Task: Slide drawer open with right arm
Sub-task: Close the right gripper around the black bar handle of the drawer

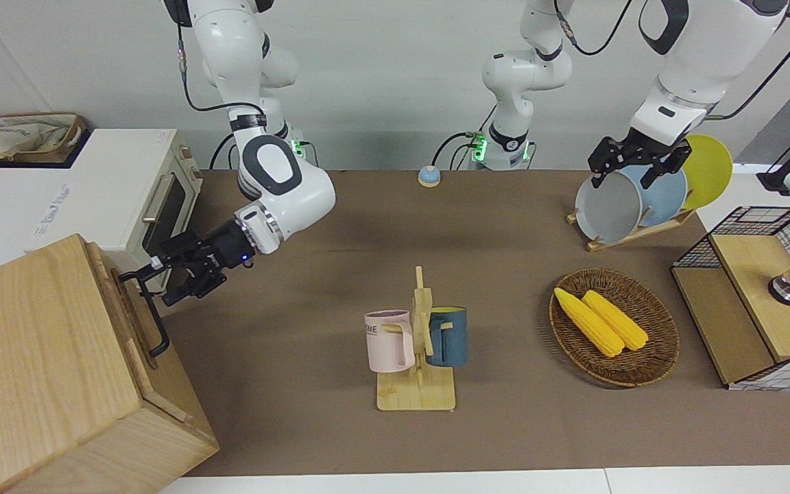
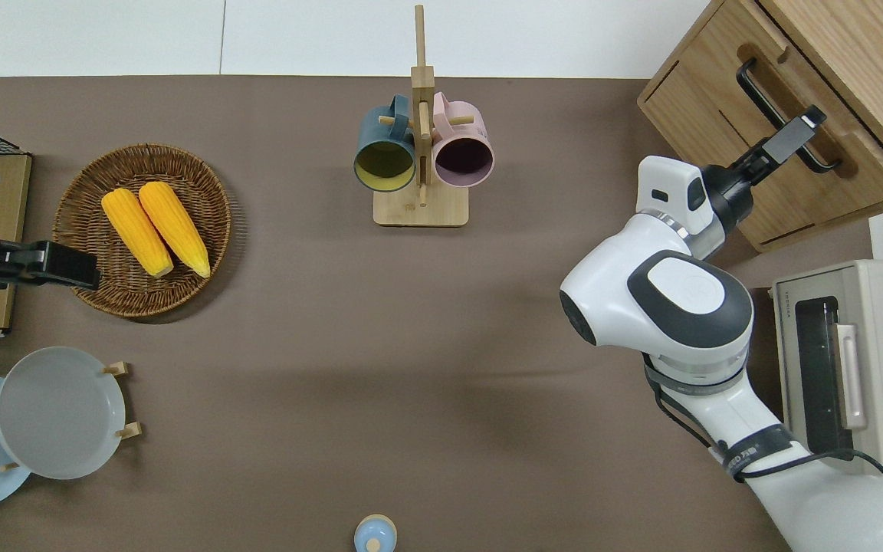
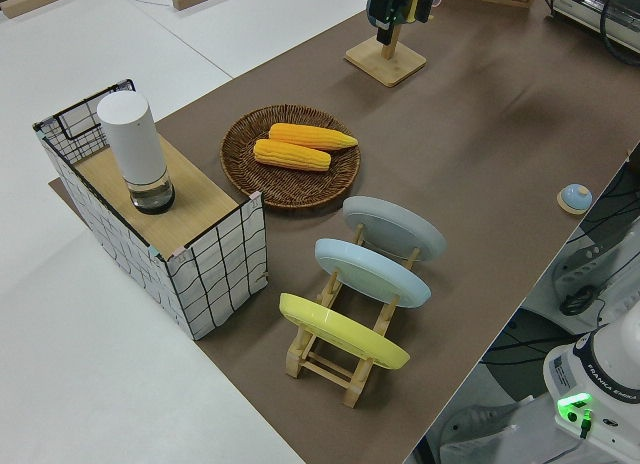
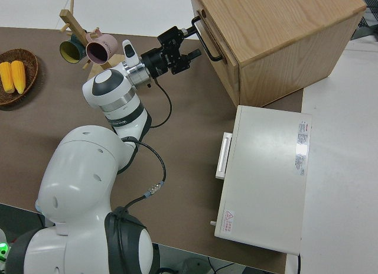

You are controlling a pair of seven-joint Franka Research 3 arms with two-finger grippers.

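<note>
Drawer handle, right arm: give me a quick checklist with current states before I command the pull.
1. Right claw at the black bar handle of the drawer: ok.
2. Claw closed on the bar: not yet, still open.
3. Drawer seated shut in the wooden cabinet: ok, no pull started.
4. Pull path over the brown table toward the mug rack: ok, open surface.
5. Toaster oven beside the cabinet, door shut: ok.
6. Left arm parked: ok.
</note>
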